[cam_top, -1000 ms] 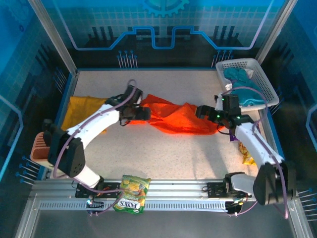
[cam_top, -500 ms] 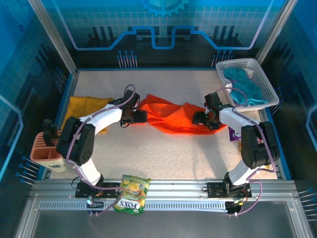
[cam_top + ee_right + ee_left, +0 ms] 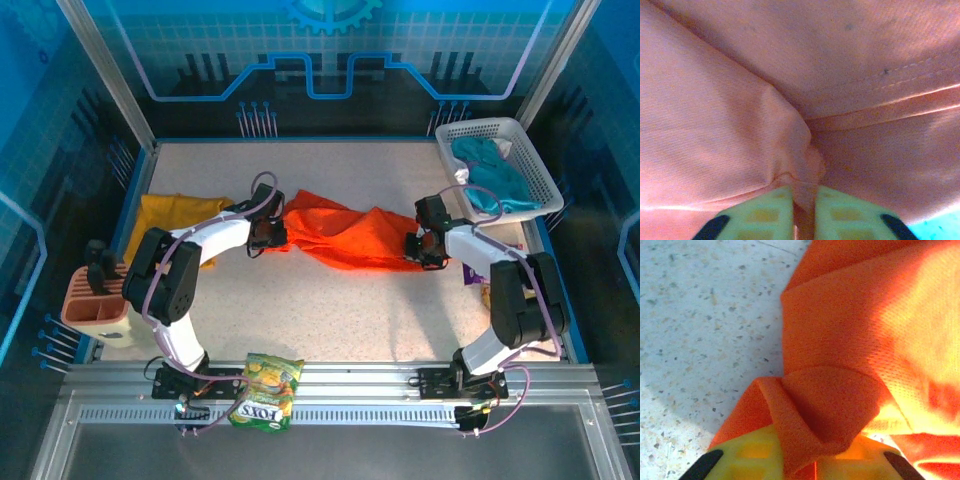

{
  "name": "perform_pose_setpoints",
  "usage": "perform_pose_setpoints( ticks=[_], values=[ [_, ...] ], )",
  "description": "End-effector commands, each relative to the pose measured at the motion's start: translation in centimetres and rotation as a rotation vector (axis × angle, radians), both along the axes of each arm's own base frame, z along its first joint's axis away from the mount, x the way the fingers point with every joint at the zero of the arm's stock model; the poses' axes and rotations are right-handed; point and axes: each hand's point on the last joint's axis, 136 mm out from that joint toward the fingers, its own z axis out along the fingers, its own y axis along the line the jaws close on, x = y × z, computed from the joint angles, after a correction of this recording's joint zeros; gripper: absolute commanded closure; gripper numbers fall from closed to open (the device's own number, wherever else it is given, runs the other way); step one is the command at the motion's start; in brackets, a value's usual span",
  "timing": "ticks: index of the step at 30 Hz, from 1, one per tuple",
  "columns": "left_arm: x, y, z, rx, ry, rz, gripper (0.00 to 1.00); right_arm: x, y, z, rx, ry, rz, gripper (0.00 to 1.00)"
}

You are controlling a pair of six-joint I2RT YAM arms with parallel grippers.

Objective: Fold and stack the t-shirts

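The bright orange t-shirt (image 3: pixel 345 238) lies crumpled across the middle of the table. My left gripper (image 3: pixel 277 236) is shut on its left end, and a fold of orange cloth (image 3: pixel 825 410) bulges out from between the yellow fingers (image 3: pixel 750 460). My right gripper (image 3: pixel 417 245) is shut on the shirt's right end, pinching a tuck of cloth (image 3: pixel 802 192) between its fingers (image 3: pixel 767 215). The mustard-yellow t-shirt (image 3: pixel 165 215) lies at the far left of the table, partly under my left arm.
A white basket (image 3: pixel 530 165) with teal cloth (image 3: pixel 490 175) sits at the back right. A green snack bag (image 3: pixel 265 390) rests on the front rail. An orange caddy (image 3: pixel 90 305) stands at the left edge. Small packets (image 3: pixel 495 300) lie by the right arm.
Both grippers went from open to shut on the orange t-shirt's ends. The right gripper moved slightly right and lower; the left gripper edged left along the cloth.
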Motion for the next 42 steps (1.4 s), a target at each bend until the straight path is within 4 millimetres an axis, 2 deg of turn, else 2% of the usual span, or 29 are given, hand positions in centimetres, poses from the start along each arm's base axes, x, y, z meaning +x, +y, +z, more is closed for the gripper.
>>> perform_pose_setpoints(
  ticks=[1,5,7,9,11,14,17,19,22,24,27,30,33,34,38,42],
  values=[
    [1.5,1.5,1.7,0.031,-0.049,0.044,1.0,1.8,-0.3,4.2,-0.007,-0.131,-0.005,1.0],
    [3.9,2.9,6.3,0.066,-0.137,0.057,1.0,5.0,-0.7,9.8,-0.03,-0.294,-0.019,1.0],
    [6.2,3.8,9.8,0.08,-0.186,0.058,1.0,7.2,-0.8,13.0,-0.046,-0.389,-0.033,1.0],
    [8.4,4.5,14.2,0.075,-0.242,0.071,1.0,9.6,-1.3,16.4,-0.075,-0.477,-0.071,1.0],
    [10.7,5.0,20.1,0.07,-0.346,0.085,1.0,12.1,-1.7,20.9,-0.093,-0.587,-0.11,1.0],
    [12.6,5.8,28.4,0.103,-0.491,0.102,1.0,14.8,-2.1,27.5,-0.121,-0.753,-0.144,1.0],
    [13.0,6.8,34.8,0.149,-0.601,0.113,1.0,15.8,-3.0,33.5,-0.157,-0.892,-0.174,1.0],
    [12.6,6.9,37.7,0.163,-0.655,0.1,1.0,15.8,-3.2,36.3,-0.171,-0.949,-0.165,1.0],
    [11.1,7.3,39.8,0.178,-0.688,0.093,1.0,14.7,-3.9,38.8,-0.214,-1.008,-0.163,1.0],
    [9.6,7.6,39.9,0.185,-0.681,0.097,1.0,13.1,-4.7,40.0,-0.24,-1.057,-0.174,1.0],
    [7.1,7.6,38.7,0.192,-0.679,0.1,1.0,10.2,-5.5,40.8,-0.243,-1.114,-0.178,1.0],
    [4.2,7.5,36.3,0.176,-0.676,0.106,1.0,7.7,-5.3,39.3,-0.226,-1.092,-0.13,1.0],
    [1.6,7.5,32.7,0.17,-0.621,0.107,1.0,5.3,-5.6,35.2,-0.231,-0.994,-0.118,1.0],
    [0.8,7.5,31.2,0.159,-0.595,0.11,1.0,4.4,-6.0,33.2,-0.238,-0.949,-0.126,1.0],
    [-2.9,5.9,25.7,0.138,-0.497,0.068,1.0,0.6,-6.9,26.3,-0.235,-0.79,-0.151,1.0],
    [-6.4,4.1,19.2,0.122,-0.377,-0.011,0.94,-2.8,-7.1,18.6,-0.229,-0.611,-0.134,1.0]
  ],
)
